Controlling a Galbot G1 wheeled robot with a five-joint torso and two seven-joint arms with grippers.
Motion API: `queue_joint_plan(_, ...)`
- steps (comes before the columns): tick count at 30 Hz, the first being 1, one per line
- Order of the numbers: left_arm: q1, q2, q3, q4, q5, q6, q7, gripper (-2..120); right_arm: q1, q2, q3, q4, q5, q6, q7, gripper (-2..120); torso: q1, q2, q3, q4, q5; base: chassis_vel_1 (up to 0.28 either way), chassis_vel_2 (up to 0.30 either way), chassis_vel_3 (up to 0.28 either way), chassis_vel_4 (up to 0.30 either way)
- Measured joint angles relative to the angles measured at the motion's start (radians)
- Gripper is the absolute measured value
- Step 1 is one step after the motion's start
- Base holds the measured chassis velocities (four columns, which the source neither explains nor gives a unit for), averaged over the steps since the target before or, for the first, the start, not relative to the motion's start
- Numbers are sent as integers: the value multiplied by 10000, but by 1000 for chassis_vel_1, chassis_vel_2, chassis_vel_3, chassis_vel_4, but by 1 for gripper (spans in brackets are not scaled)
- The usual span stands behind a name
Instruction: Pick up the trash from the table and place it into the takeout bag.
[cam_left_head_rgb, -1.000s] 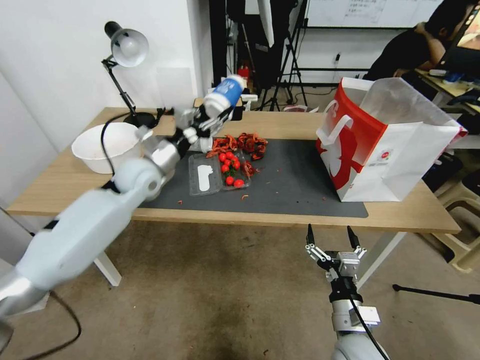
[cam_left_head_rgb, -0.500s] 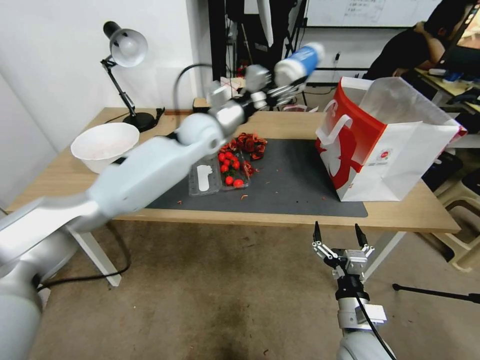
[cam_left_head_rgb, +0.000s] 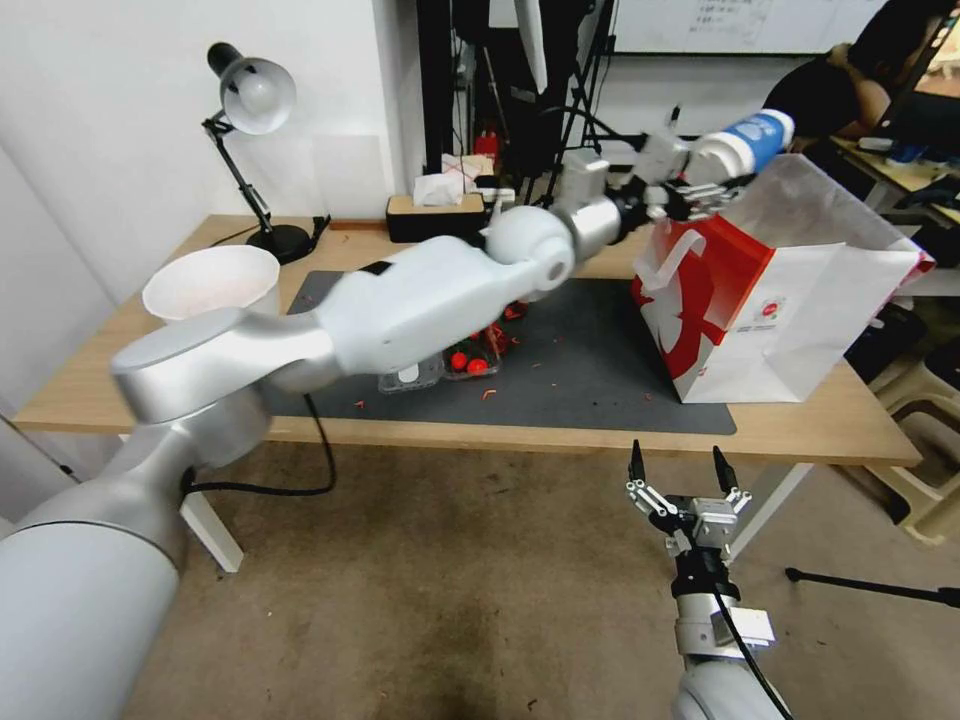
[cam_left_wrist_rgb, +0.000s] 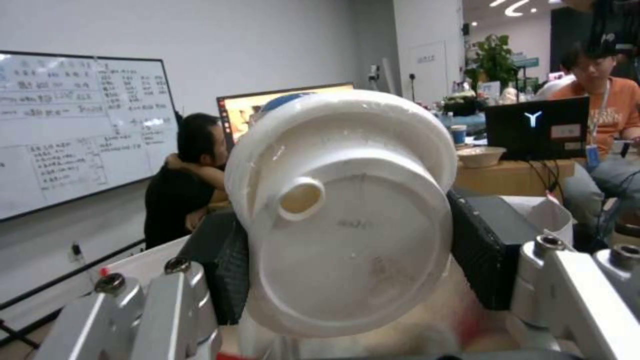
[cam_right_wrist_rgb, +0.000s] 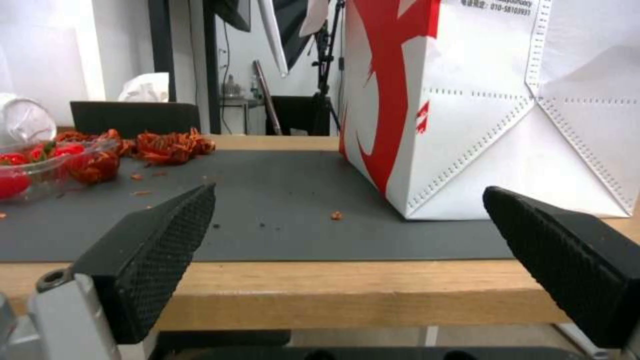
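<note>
Cup (cam_left_head_rgb: 742, 143) with a white lid and blue print sits pinched in my left hand (cam_left_head_rgb: 700, 175), tipped on its side at the upper right of the head frame, just over the open top of the bag (cam_left_head_rgb: 800, 300). In my left wrist view the lid (cam_left_wrist_rgb: 347, 215) faces the lens, with my black pads (cam_left_wrist_rgb: 223, 267) pressed against the cup on both sides. My left arm stretches across the frame from lower left to that spot.

On the counter (cam_left_head_rgb: 800, 430) the bag stands upright at the right end of the grey mat (cam_left_head_rgb: 590, 370), red panel and white handle (cam_left_head_rgb: 665, 262) turned toward the middle. A clear tray (cam_left_head_rgb: 440, 368) with red pieces peeks out below my arm near the frame's centre, and red shells (cam_right_wrist_rgb: 167, 145) lie on the mat beyond it. A white bowl (cam_left_head_rgb: 210, 285) rests at the left of the counter.

My right hand (cam_left_head_rgb: 677, 468) hangs low in front of the counter edge, at the lower right, its fingers (cam_right_wrist_rgb: 153, 250) spread wide and holding nothing.
</note>
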Motion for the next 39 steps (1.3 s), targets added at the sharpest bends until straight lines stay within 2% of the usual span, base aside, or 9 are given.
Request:
queue_joint_plan(2, -81, -372, 95, 407, -41, -9, 128, 61, 35, 58, -23, 0, 4, 0, 0, 100, 1, 1, 0, 3, -3, 0, 0, 0, 0)
queue_joint_plan(7, -95, -549, 187, 680, -13, 25, 168, 64, 44, 118, -41, -4, 5, 15, 0, 100, 0, 1, -1, 3, -2, 0, 0, 0, 0)
queue_joint_plan(16, -32, -464, 131, 722, 36, 73, 97, 97, 52, 150, -47, -17, 5, 35, 0, 100, -1, 1, -1, 4, -4, 0, 0, 0, 0)
queue_joint_plan(22, -31, -435, 86, 623, 42, 78, 32, 100, 56, 169, -56, -9, 3, 33, 0, 100, 0, 1, -1, 2, -3, 0, 0, 0, 0)
queue_joint_plan(26, -5, -347, -235, 545, 92, 76, -81, 100, 16, 176, -34, 31, 2, 29, 15, 100, -1, 1, -1, 0, -4, 0, 0, 0, 0)
queue_joint_plan(29, 31, -76, -557, 358, 130, 76, -145, 100, -24, 174, -9, 33, -10, 29, 32, 100, -1, 0, -1, -1, -4, 0, 0, 0, 0)
queue_joint_plan(33, 259, 1035, -1332, -424, 137, 165, -357, 100, -80, 162, 19, 68, -35, 29, 39, 100, -1, 1, -1, 6, -7, 0, 0, 0, 0)
queue_joint_plan(37, 433, 1537, -1691, -767, 128, 212, -438, 100, -81, 161, 19, 68, -54, 23, 41, 100, 0, 1, -1, 5, -9, 0, 0, 0, 0)
queue_joint_plan(39, 670, 2136, -1997, -1144, 96, 248, -511, 100, -82, 152, 16, 68, -65, 2, 42, 100, -1, 1, -1, 4, -7, 0, 0, 0, 0)
